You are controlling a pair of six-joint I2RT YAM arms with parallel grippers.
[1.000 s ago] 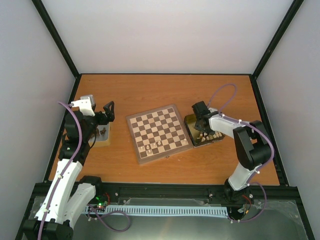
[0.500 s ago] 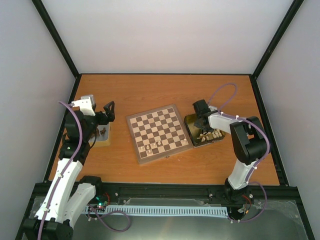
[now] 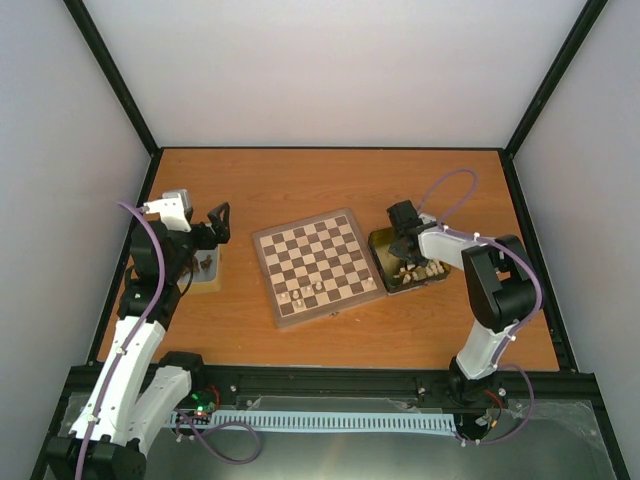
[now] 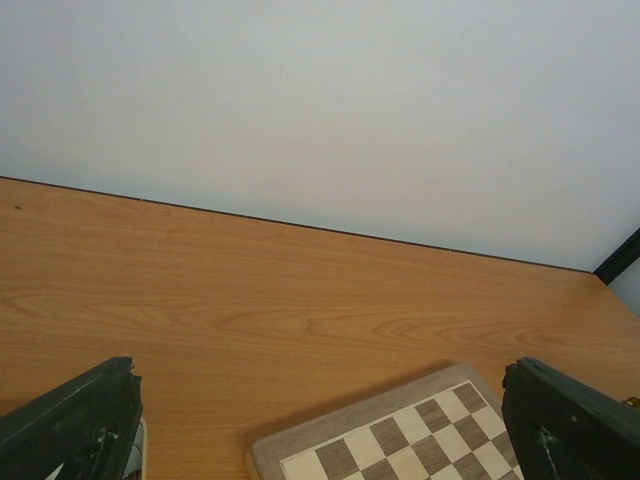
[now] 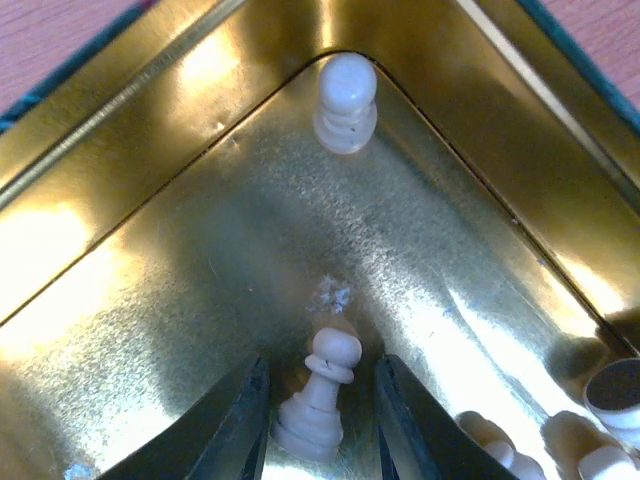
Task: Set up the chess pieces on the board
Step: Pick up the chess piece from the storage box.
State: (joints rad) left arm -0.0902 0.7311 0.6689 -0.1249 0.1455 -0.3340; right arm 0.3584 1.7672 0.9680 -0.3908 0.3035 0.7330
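The checkered wooden board [image 3: 316, 262] lies mid-table, with a few cream chess pieces [image 3: 303, 294] on its near rows. Its corner also shows in the left wrist view [image 4: 400, 445]. My right gripper [image 3: 406, 248] is down inside the square gold tin [image 3: 383, 245]. In the right wrist view it [image 5: 322, 415] is closing, its fingers [image 5: 242, 425] standing on either side of an upright cream pawn [image 5: 320, 398] on the tin floor. My left gripper [image 3: 216, 222] is wide open and empty at the left, and its fingers [image 4: 70, 430] frame bare table.
A second cream pawn [image 5: 345, 100] stands in the tin's corner. More cream pieces [image 5: 600, 455] lie at its right side. A small tray [image 3: 207, 268] with dark brown chessmen sits under my left gripper. The tin's walls [image 5: 110, 90] rise close around my right gripper.
My right gripper has shifted slightly nearer within the gold tin and its elbow has swung a little. The left arm has not moved.
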